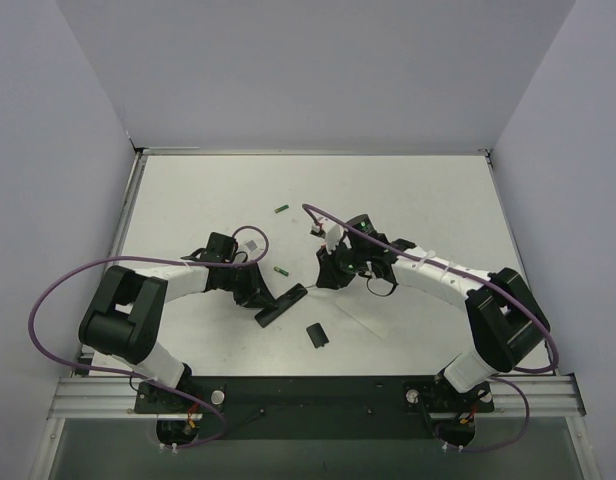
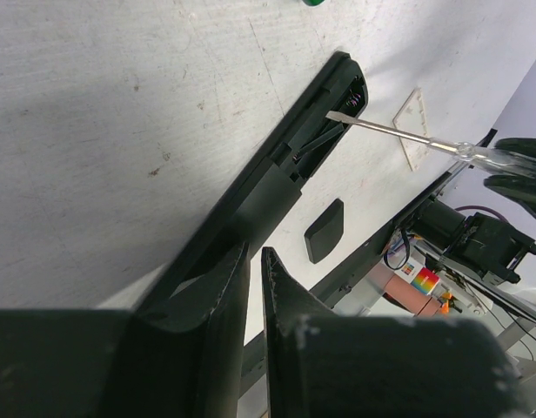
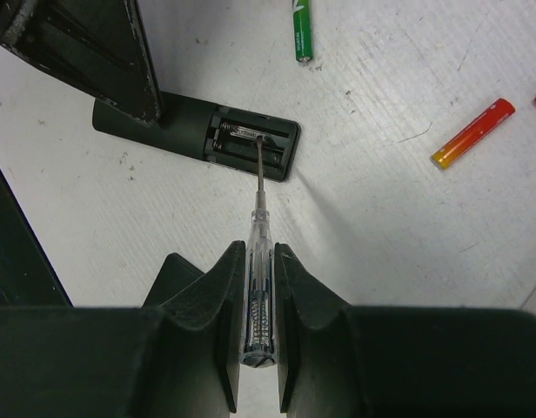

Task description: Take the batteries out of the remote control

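The black remote control (image 1: 281,305) lies slot-up on the table, also in the left wrist view (image 2: 277,178) and the right wrist view (image 3: 194,126). My left gripper (image 1: 258,297) (image 2: 255,254) is shut, with a fingertip resting on the remote's near end. My right gripper (image 1: 326,272) (image 3: 257,254) is shut on a clear-handled screwdriver (image 3: 258,261). Its metal tip is inside the open battery slot (image 3: 251,144), and I see no green in the slot. One green battery (image 1: 282,272) (image 3: 303,30) lies beside the remote. Another green battery (image 1: 281,210) lies farther back.
The small black cover piece (image 1: 317,333) (image 2: 324,231) lies near the front edge, right of the remote. An orange-red stick (image 3: 473,132) lies on the table right of the slot. White walls enclose the table on three sides.
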Motion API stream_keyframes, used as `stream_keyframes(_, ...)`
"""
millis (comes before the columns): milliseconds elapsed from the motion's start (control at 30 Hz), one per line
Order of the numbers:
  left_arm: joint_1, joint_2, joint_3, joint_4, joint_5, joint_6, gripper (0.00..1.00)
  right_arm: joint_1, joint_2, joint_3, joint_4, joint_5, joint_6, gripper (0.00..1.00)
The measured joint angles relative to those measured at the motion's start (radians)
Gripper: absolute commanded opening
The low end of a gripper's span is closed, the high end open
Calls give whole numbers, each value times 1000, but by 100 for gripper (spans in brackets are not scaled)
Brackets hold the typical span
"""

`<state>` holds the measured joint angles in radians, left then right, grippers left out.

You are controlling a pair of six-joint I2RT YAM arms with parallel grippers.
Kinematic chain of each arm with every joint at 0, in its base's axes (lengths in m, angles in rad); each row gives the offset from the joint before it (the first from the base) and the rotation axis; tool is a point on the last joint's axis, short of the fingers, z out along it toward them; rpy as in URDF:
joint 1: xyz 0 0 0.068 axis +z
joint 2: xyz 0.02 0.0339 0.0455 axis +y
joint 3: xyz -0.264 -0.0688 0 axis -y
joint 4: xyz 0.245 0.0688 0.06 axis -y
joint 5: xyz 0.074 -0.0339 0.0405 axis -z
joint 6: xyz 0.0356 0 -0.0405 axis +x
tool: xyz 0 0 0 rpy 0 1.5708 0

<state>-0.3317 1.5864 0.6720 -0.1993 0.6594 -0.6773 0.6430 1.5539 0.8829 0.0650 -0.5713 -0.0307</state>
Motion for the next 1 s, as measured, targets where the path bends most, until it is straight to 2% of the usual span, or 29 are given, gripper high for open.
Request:
stream_keyframes(567, 0, -2, 37, -9, 2, -22, 23, 0, -14, 73, -78, 64, -11, 0)
stream_keyframes(633, 0, -8, 79, -24, 1, -25, 29, 0, -54, 73, -92, 95, -10, 0)
stream_keyframes(667, 0, -14, 104, -32, 0, -23, 44, 0, -81, 73, -97, 114, -10, 0)
stream_keyframes(733, 0, -37, 171, -53, -3, -8, 84, 0, -153, 72, -103, 165, -3, 0)
stream_keyframes(800, 0, -80, 238, -66, -16, 17, 89, 0, -247, 53, -90, 226, 5, 0)
stream_keyframes(1000, 0, -288, 351, -90, -107, 90, 90, -2, -519, -101, -67, 501, 13, 2)
